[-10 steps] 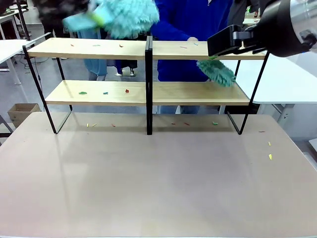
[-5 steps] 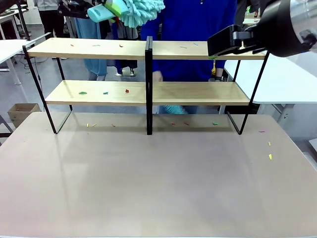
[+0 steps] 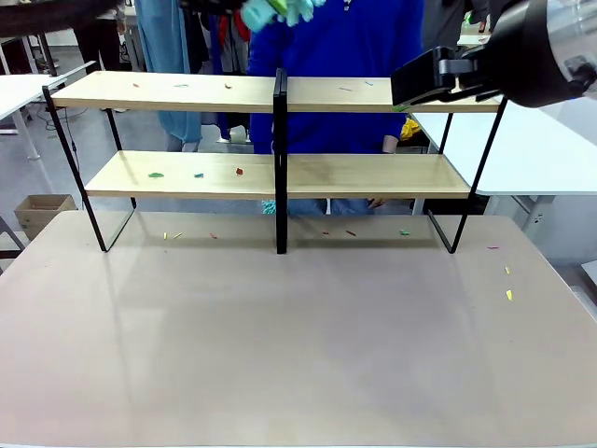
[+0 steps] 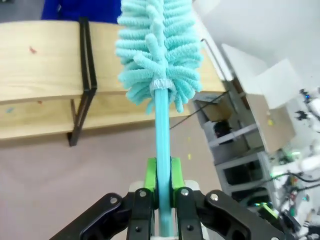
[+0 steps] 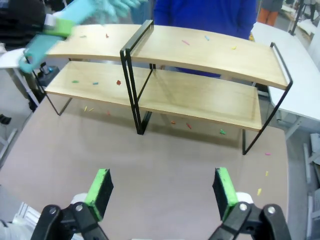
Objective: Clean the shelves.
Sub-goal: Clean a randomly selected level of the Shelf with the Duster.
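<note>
The shelves (image 3: 280, 173) stand at the table's far side, with small coloured scraps (image 3: 198, 175) on the left boards and a few on the upper right board. My left gripper (image 4: 163, 175) is shut on the teal handle of a fluffy teal duster (image 4: 159, 50), held high above the shelves (image 4: 45, 65). The duster's head (image 3: 275, 9) shows at the picture's top edge, over the central upright. My right gripper (image 5: 161, 187) is open and holds nothing, hovering above the table in front of the shelves (image 5: 200, 95). The duster (image 5: 75, 17) appears there at the upper left.
A person in blue (image 3: 354, 37) stands behind the shelves, one hand (image 3: 378, 201) low behind the lower right board. Scraps lie on the table (image 3: 298, 355) under the shelves and near its right edge (image 3: 508, 295). My right arm's black wrist (image 3: 522, 51) hangs at the upper right.
My duster has moved right and upward along the top of the picture. A second teal duster at the lower right board dropped behind the shelves and moved left. My right arm has stayed still.
</note>
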You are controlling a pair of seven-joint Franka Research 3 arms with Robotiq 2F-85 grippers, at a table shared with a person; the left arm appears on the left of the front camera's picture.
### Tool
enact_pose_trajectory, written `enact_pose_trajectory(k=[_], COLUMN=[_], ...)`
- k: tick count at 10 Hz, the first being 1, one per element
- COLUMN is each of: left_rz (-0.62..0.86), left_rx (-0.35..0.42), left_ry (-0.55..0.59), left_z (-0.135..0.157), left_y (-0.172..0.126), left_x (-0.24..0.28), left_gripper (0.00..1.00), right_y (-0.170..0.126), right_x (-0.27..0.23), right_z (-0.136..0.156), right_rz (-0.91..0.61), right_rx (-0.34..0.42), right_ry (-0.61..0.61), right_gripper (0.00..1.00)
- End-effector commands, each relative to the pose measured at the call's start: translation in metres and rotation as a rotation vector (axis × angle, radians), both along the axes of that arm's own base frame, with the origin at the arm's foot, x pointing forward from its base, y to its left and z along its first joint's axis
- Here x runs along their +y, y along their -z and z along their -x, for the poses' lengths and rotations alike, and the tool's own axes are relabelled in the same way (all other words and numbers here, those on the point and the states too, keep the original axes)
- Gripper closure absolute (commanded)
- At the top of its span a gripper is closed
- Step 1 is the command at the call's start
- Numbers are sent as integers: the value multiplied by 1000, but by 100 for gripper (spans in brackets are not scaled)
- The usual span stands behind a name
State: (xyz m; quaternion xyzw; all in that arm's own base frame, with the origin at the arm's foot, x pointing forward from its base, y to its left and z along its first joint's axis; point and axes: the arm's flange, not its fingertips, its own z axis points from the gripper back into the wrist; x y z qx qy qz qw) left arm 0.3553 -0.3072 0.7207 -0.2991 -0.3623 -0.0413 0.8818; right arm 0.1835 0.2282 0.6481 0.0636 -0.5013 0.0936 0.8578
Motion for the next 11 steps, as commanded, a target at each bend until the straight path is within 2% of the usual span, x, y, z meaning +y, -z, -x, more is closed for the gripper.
enact_pose_trajectory(k=[1,4,6,8,11], left_rz=[-83,-102,-139,-181,-198], left_rx=[39,86,119,174,204], left_ry=[-20,-73,-39,-10,44], left_z=[-29,-65,-82,-89,-89], left_y=[1,20,35,46,51], left_x=[-34,-60,-71,-77,-81], left_gripper=[87,87,87,87,87], right_y=[-1,-1,-1,-1,-1], right_x=[0,0,0,0,0], right_z=[0,0,0,0,0], right_rz=[-1,-1,-1,-1,-1], right_rx=[2,2,2,2,2], right_ry=[-8,-8,-8,-8,-8], right_gripper=[0,0,0,0,0])
